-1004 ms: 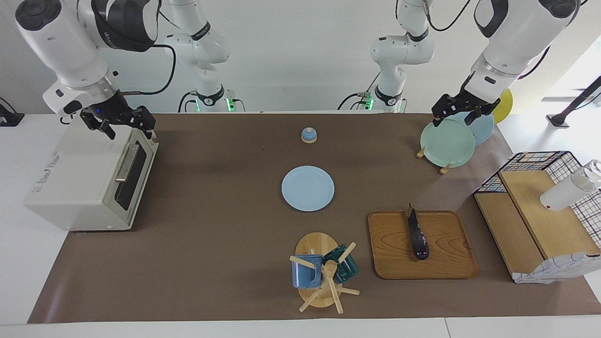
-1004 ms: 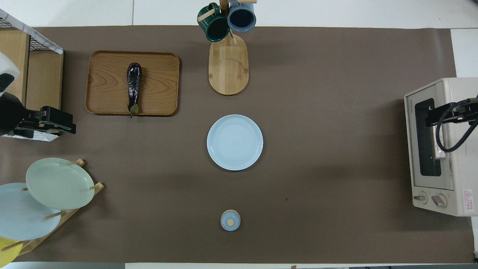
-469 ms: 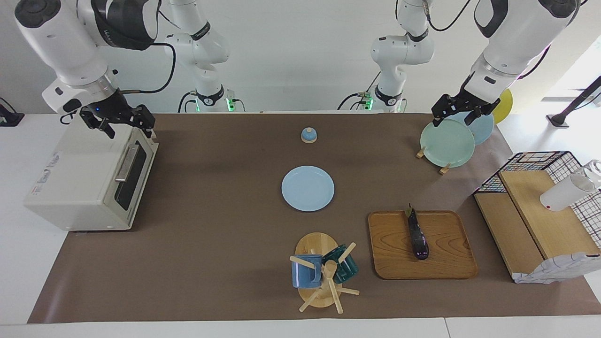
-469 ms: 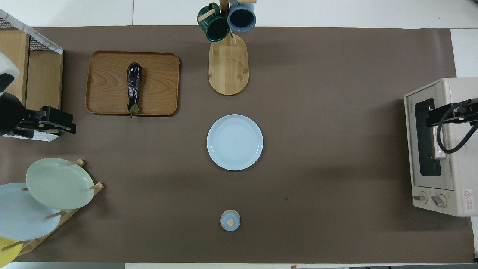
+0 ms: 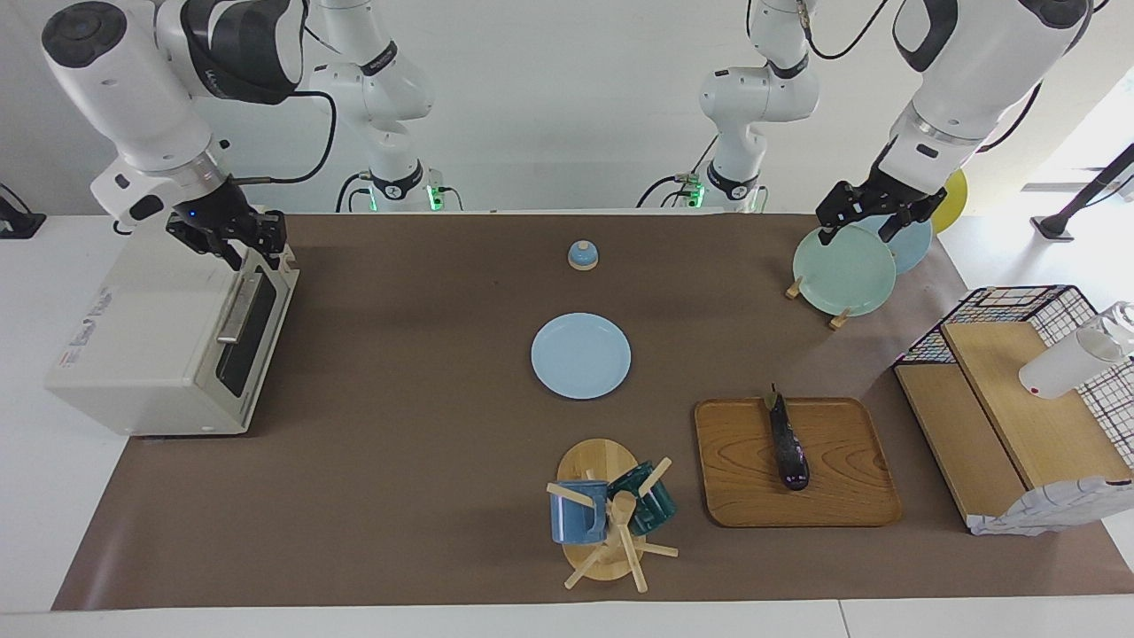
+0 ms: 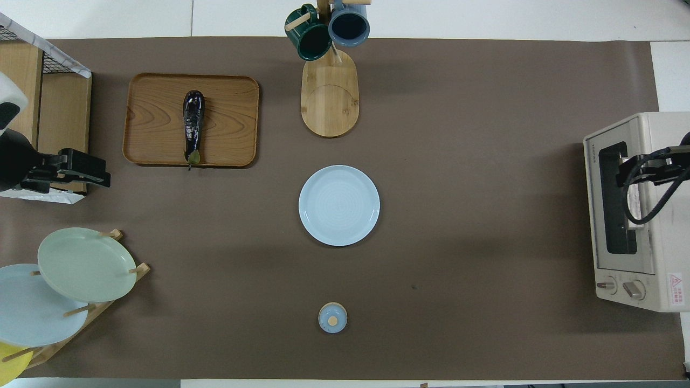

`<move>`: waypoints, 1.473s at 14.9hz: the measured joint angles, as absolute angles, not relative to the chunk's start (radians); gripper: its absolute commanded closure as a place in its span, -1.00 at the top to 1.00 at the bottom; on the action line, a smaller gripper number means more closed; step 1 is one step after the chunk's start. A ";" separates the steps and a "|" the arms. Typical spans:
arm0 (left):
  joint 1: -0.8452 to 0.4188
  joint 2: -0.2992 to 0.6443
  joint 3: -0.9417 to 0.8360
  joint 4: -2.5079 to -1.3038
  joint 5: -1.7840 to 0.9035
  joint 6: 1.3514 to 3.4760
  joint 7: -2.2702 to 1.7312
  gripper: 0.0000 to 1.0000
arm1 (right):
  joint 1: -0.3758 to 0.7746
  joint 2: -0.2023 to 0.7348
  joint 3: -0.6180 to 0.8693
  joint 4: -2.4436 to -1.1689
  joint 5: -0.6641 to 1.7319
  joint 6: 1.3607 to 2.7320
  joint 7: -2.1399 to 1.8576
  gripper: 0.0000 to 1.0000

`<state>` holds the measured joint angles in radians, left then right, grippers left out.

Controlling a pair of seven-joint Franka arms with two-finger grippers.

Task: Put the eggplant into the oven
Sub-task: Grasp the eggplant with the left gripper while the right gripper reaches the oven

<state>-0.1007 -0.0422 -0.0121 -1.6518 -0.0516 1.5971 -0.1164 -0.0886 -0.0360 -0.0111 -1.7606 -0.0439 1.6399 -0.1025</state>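
The right gripper (image 5: 237, 241) hangs over the top front edge of the oven (image 5: 159, 337), by the door handle (image 5: 236, 308); whether its fingers grip it cannot be told. Opening the closed door looks to be step 1. The eggplant (image 5: 788, 448) lies on the wooden tray (image 5: 850, 496). The left gripper (image 5: 870, 213) waits, fingers apart, in the air between the plate rack (image 5: 842, 270) and the wooden shelf.

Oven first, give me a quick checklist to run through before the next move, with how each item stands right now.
1. Oven door shut: not ok for loading, it needs opening.
2. Right gripper at the door handle: ok, at its upper end; grip cannot tell.
3. Eggplant ready: ok, lying free on the wooden tray.
4. Left gripper empty: ok, open in the air between the plate rack and the wooden shelf, waiting.
5. Table in front of the oven door: ok, bare.
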 measured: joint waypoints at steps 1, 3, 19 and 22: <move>-0.101 -0.036 -0.012 -1.661 -0.052 1.621 -0.117 1.00 | -0.093 -0.049 -0.013 -1.795 -0.051 1.661 -0.102 -1.00; -0.101 0.009 -0.012 -1.678 -0.063 1.693 -0.117 1.00 | -0.101 -0.071 -0.014 -1.866 -0.104 1.714 -0.102 -1.00; -0.156 0.582 -0.014 -1.553 -0.068 2.203 -0.018 0.80 | -0.137 -0.068 -0.014 -2.039 -0.252 1.917 -0.103 -1.00; -0.160 0.582 -0.014 -1.554 -0.068 2.203 -0.005 0.48 | -0.137 -0.082 -0.014 -2.063 -0.253 1.946 -0.104 -1.00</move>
